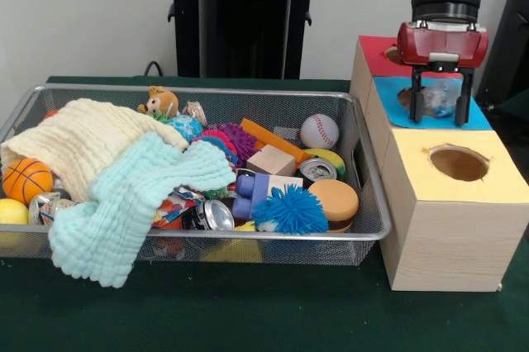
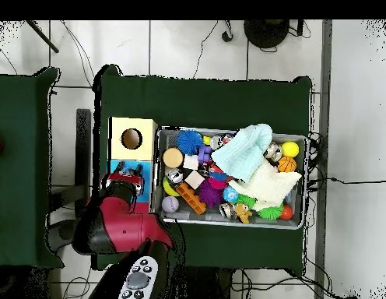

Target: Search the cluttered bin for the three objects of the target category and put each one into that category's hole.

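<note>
In the front view the gripper (image 1: 442, 102) hangs over the blue-topped section (image 1: 479, 116) of the wooden sorting box (image 1: 450, 236), its two dark fingers (image 1: 417, 96) pointing down. A clear plastic bottle (image 1: 440, 97) sits between the fingers, directly above the blue section's hole; the see-through plastic makes it hard to judge whether the fingers are clamped on it. The yellow-topped section (image 1: 496, 187) nearer the camera has its own round hole (image 1: 459, 163), and a red-topped section (image 1: 376, 59) lies behind the blue one.

The bin (image 1: 248, 236) stands just beside the box on the green table (image 1: 248, 319). A cream cloth (image 1: 83, 141) and a mint cloth (image 1: 132, 203) drape over its left part, the mint one spilling over the front rim. Among the clutter are a baseball (image 1: 319, 130), a small basketball (image 1: 26, 180), a blue spiky ball (image 1: 289, 210), a silver drink can (image 1: 208, 215) on its side, a wooden block (image 1: 271, 159) and a little brown plush animal (image 1: 161, 102).

From overhead, the red arm (image 2: 118, 222) reaches to the box (image 2: 132, 124) at the bin's (image 2: 227, 222) end, the gripper (image 2: 130, 175) over the blue part.
</note>
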Available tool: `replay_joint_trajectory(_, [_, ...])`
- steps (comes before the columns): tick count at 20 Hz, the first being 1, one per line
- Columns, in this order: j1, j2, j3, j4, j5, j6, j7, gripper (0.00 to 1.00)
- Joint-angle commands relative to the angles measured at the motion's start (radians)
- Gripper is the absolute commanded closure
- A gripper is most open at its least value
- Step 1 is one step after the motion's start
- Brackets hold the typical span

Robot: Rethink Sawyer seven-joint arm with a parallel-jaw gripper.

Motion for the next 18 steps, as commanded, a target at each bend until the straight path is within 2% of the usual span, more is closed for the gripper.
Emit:
replay_joint_trajectory(1, [-0.023,0.027,0.012,0.026,-0.058,0.156,0.052,0.00])
replay_joint_trajectory(9, [-0.019,0.007,0.004,0.012,-0.045,0.208,0.049,0.00])
replay_joint_trajectory(18, [-0.010,0.018,-0.002,0.000,-0.041,0.212,0.056,0.00])
